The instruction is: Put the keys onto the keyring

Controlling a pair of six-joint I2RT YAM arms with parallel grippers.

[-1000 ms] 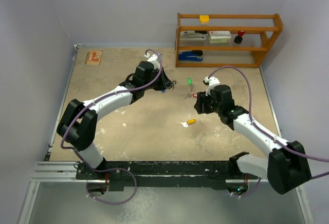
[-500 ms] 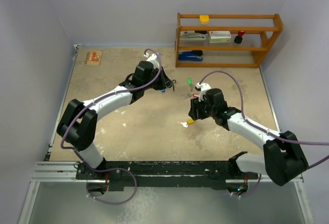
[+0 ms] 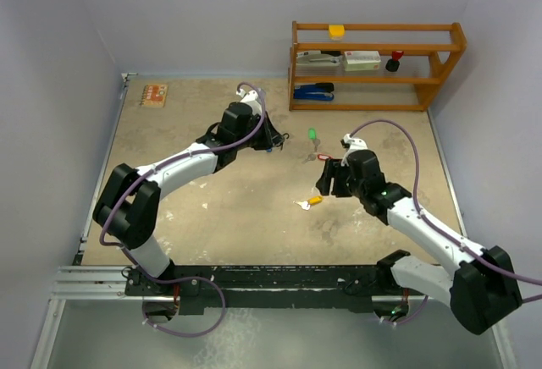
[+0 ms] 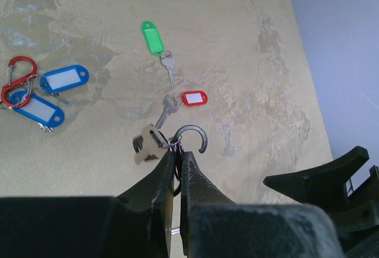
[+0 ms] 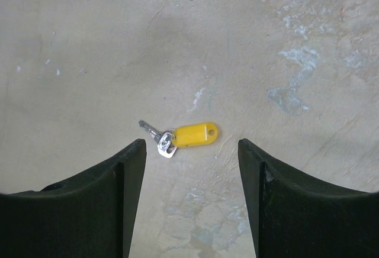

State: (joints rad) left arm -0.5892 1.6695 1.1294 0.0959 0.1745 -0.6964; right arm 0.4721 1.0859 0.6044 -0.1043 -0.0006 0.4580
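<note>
Under the right hand [image 5: 190,151]: the yellow-tag key [image 5: 188,135] lies flat on the counter [image 5: 71,63], between the two fingers, not touched.
State of right hand: fingers apart, holding nothing.
State of left hand [image 4: 176,154]: fingers together, clamped on the dark keyring [image 4: 198,131].
Beyond the keyring: the red-tag key [image 4: 183,100] and the green-tag key [image 4: 155,40], near each other on the counter.
Further left: two blue-tag keys [image 4: 64,77] just beside a red clip [image 4: 16,76].

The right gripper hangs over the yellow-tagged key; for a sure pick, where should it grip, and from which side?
Probably the yellow tag, from straight above: it lies flat and is bulkier than the thin key. Pinch across its long edges; the open right gripper would need roughly a quarter turn first.
</note>
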